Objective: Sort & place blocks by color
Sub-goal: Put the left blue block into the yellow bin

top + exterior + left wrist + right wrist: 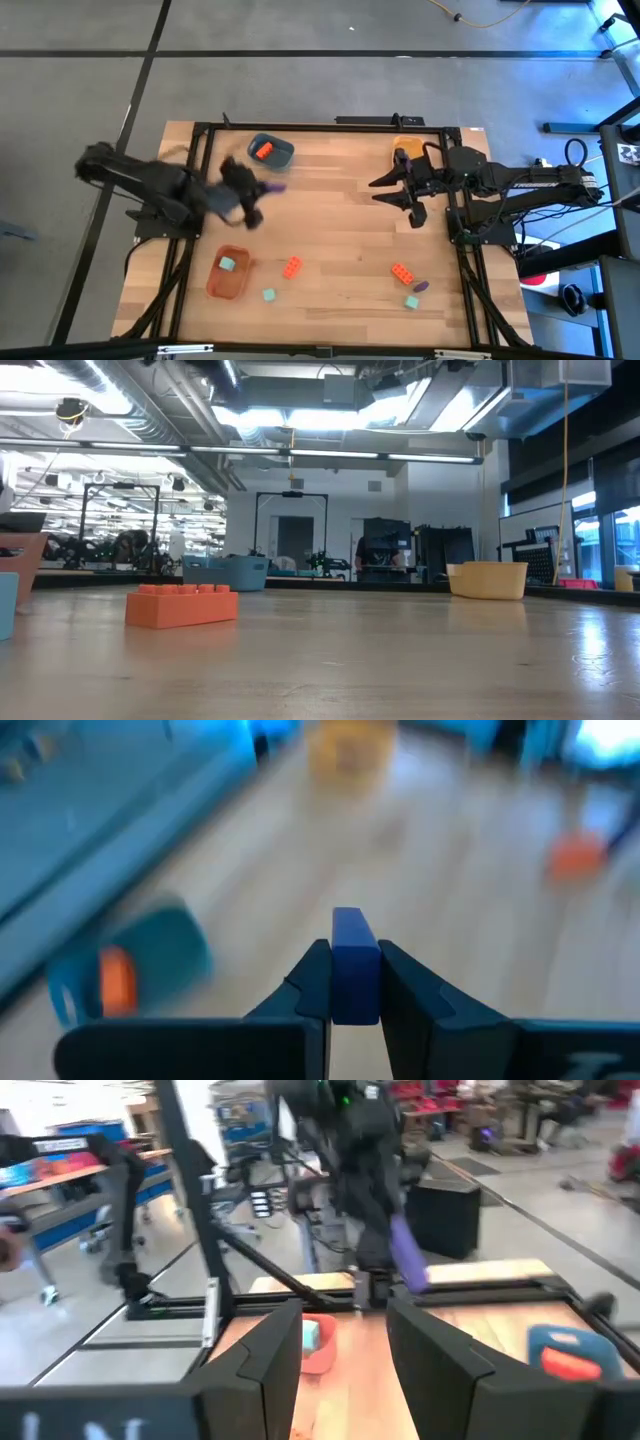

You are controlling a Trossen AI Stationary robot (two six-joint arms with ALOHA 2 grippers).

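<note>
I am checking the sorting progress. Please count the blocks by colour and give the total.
Orange-red: 3 (in the blue bowl, on the table)
Teal-mint: 3 (in the orange bowl, on the table)
Purple: 2 (in the left gripper, on the table)
Total: 8

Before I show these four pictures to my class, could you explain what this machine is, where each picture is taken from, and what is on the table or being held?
It is a robot with two dark arms at a wooden table. One picture looks straight down, one looks level across the tabletop, and one comes from each arm's wrist. The left gripper is shut on a purple block. The right gripper waits open near the yellow bowl. A blue bowl holds an orange block; an orange bowl holds a teal block. Other small blocks lie loose.
</note>
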